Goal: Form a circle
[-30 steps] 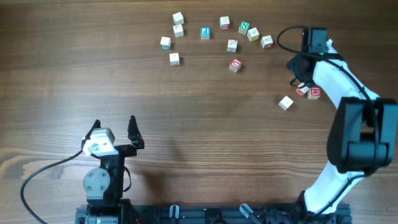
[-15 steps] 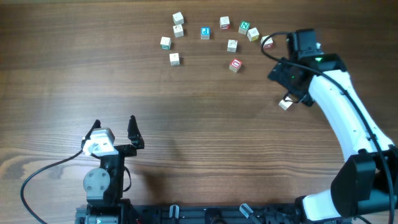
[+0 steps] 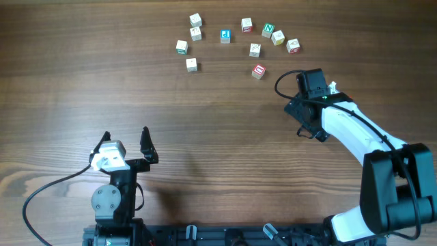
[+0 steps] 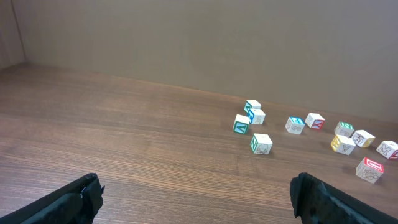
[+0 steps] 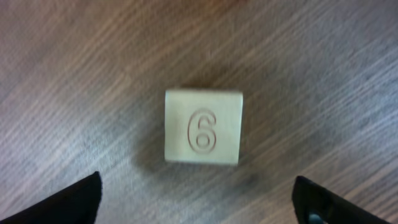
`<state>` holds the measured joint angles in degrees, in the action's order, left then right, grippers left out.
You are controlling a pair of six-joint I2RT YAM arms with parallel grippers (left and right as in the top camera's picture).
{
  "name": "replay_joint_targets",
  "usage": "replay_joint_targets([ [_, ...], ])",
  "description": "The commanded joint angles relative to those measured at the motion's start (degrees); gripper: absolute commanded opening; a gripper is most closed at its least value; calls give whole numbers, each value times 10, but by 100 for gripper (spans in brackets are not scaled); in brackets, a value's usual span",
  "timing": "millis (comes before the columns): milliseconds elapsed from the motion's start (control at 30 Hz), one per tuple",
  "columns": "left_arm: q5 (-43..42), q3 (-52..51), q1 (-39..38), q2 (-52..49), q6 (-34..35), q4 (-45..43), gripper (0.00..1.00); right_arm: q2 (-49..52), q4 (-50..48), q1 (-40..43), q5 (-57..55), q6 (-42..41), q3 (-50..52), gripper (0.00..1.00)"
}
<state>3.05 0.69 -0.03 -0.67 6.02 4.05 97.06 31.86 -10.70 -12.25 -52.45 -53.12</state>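
My right gripper (image 5: 199, 202) hangs wide open above the pale block (image 5: 203, 126) stamped 6, which lies flat on the table (image 5: 68, 68), centred between my fingertips, untouched.

Right wrist view: pale wooden block (image 5: 203, 127) on the worktop (image 5: 74, 62) carries an engraved, uncoloured numeral "6" on its top face, upright to the camera. Overhead view: green-faced block (image 3: 268, 29) in the upper cluster shows a white letter "N". Blue-faced block (image 3: 224, 35) bears a white character, too small to read. Red-faced block (image 3: 258, 70) has a mark, not legible. Left wrist view: other blocks (image 4: 261, 143) show teal and red marks, none readable.
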Motion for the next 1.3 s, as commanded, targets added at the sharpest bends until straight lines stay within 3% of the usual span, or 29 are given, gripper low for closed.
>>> replay_joint_targets([
  [0,-7,-3,4,5,-13,-1,100,29,-25,0,-34,30,3,92],
  [133,-7,-3,4,5,-13,-1,100,56,-47,0,-39,30,3,87],
  [467,-7,-3,4,5,-13,-1,100,57,-54,0,-45,27,3,50],
  [800,-7,-3,4,5,-13,-1,100,57,-39,0,-45,28,3,31],
  [1267,-7,-3,4,5,-13,-1,100,56,-11,1,-81,28,3,21],
])
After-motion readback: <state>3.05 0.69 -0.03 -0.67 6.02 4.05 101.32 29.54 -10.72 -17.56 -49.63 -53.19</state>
